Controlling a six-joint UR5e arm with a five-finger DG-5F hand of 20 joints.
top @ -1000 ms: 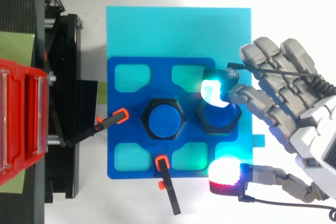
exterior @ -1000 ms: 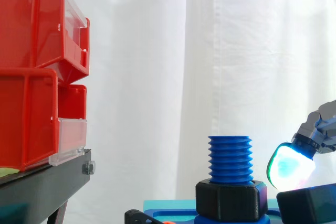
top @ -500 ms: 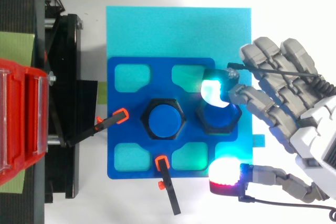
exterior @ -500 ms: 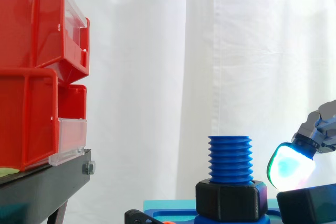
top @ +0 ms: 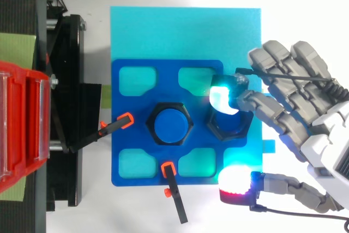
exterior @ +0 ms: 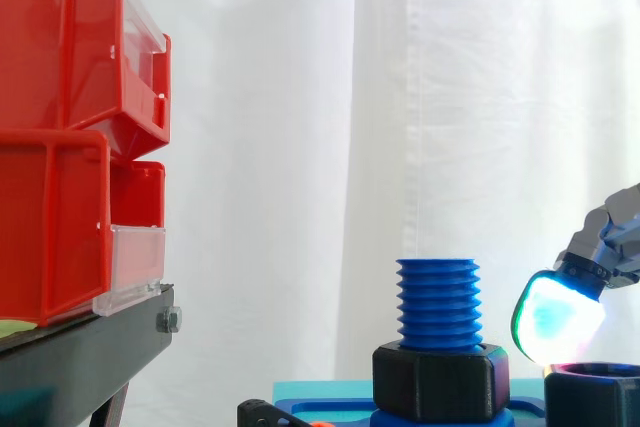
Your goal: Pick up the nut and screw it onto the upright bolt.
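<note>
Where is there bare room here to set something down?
Free: the strip of flat cyan board above the dark blue plate in the top view. Crowded: the blue threaded bolt mid-plate, the black hexagonal nut and hand at its right; orange-tipped black clamps at its left and bottom edges.

No text, label, number or sign can be read in either view. The red bins [exterior: 60,197] and the blue plate [top: 117,118] carry no legible print.
</note>
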